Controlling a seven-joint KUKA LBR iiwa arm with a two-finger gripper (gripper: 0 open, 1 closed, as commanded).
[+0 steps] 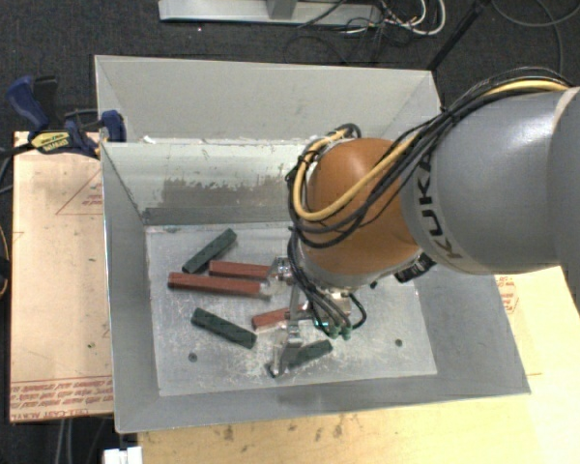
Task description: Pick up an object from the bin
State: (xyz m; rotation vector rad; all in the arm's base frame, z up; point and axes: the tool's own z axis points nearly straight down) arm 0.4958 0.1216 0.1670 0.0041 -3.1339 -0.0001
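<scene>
The grey metal bin has sloping walls and a flat floor, and six small bars lie on that floor, all flat and none stacked. Toward the back left is a dark green rectangular bar, tilted with its right end higher in the view. Just in front of it are two reddish-brown rectangular bars: a long one lying nearly level and a shorter one just behind its right end. It is hard to tell whether these two touch. Nearer the front, a second dark green bar slants down to the right, and a short reddish-brown bar lies just right of it.

The hand is down at the floor near the front edge, a little right of centre. It is at the left end of a third dark green bar, which slants up to the right from under it. I cannot tell whether the hand is open, closed or gripping that bar, because the wrist hides the contact. Above the hand is the robot's rounded orange cover, with yellow and black cables looped over it. The thick grey arm runs off to the right.

The bin floor is scuffed and flecked with pale specks. Around the bin the room's floor is dark, and loose cords and a flat grey metal base lie at the top.
</scene>
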